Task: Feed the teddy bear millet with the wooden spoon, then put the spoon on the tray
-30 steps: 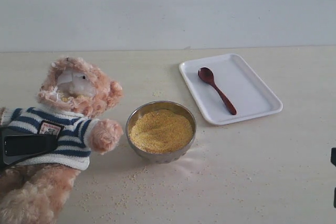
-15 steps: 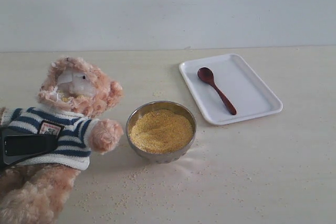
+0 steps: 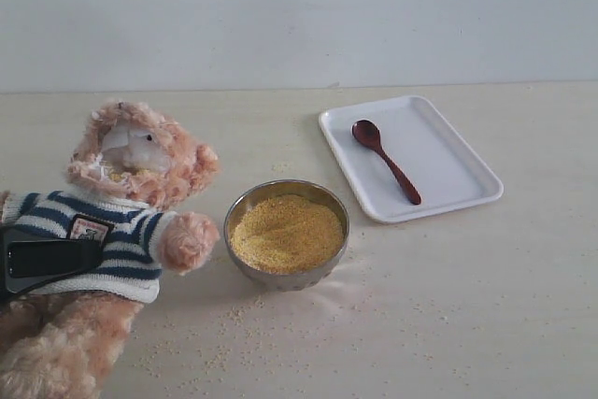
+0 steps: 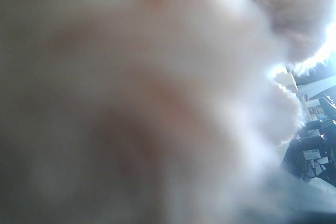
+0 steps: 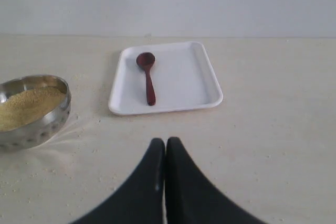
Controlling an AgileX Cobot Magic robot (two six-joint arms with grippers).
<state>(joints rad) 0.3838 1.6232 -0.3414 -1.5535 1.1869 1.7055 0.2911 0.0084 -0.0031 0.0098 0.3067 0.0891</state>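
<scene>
**Operator:** State both tools and the task items, nearest first.

**Technician:** Loose grains lie on the table on the near side of the metal bowl. The left gripper is clamped across the striped torso of the teddy bear, left of the bowl; its wrist view shows mostly blurred fur. The right gripper has its jaws pressed together on nothing; it stands back from the bowl, outside the exterior view. The millet fills the bowl. The wooden spoon lies free on the tray, beyond the bowl and to its right; both steps appear done.

**Operator:** Hazards?

**Technician:** 1: the bear's paw hangs just beside the bowl's rim; a careless release or swing of the bear would likely knock the bowl and spill millet. 2: a low sweep of the right gripper would scatter the grains further. 3: the spoon's handle ends near the tray rim on the bowl side; a bump to the tray could slide it out.

**Operator:** Clearance?

**Technician:** The bare table right of the bowl gives the widest room; the gap between bowl and tray is narrow; left of the bowl the bear fills the space; beyond the bowl a strip of table runs to the wall.
</scene>
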